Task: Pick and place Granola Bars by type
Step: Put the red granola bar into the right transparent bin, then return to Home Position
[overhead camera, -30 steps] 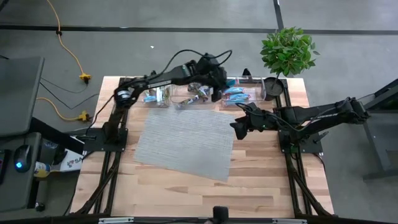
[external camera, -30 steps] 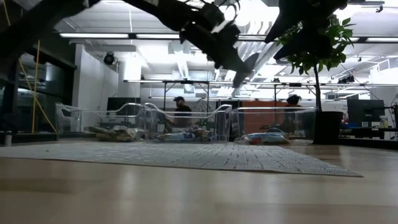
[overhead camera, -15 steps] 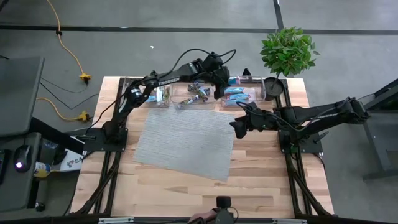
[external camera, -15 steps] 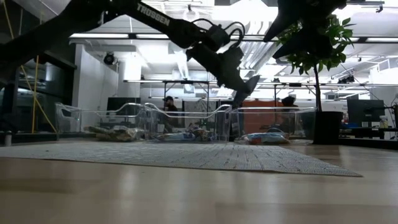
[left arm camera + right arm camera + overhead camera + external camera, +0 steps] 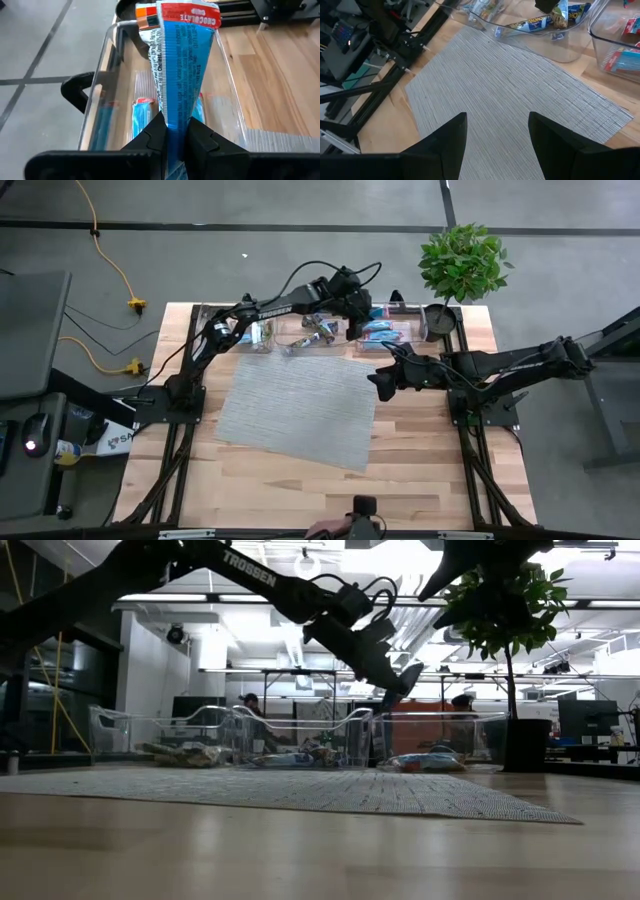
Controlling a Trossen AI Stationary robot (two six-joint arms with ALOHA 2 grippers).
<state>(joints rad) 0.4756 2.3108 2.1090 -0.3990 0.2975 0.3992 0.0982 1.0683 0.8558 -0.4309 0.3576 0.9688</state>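
Left gripper (image 5: 175,135) clamped on one blue granola bar (image 5: 187,65) with a red end; bar sticks straight out past the fingertips, over the clear bin (image 5: 227,85) below. Only the left wrist view shows this grip clearly. In the high view the left gripper (image 5: 355,328) reads as a dark lump over the far row of bins, bar's blue end showing just right of the fingers. Low view puts the left gripper (image 5: 395,690) up in the air above the bin walls, not down inside.

Left wrist view also shows at least two more blue bars (image 5: 142,115) lying flat in that bin under the held one.

Right gripper (image 5: 495,135) has its fingers well apart, nothing between them, hovering over the grey woven mat (image 5: 520,100). In the high view it (image 5: 380,383) sits at the mat's (image 5: 295,405) right edge, near the bins but apart from them.

Counts from the high view: three clear bins in a row along the table's (image 5: 420,470) far edge; bar totals in them too small to tell. Right wrist view shows a middle bin (image 5: 540,40) holding several mixed-looking wrappers, and a blue-bar bin (image 5: 620,50) beside it.

Potted plant (image 5: 462,265) at the far right corner.
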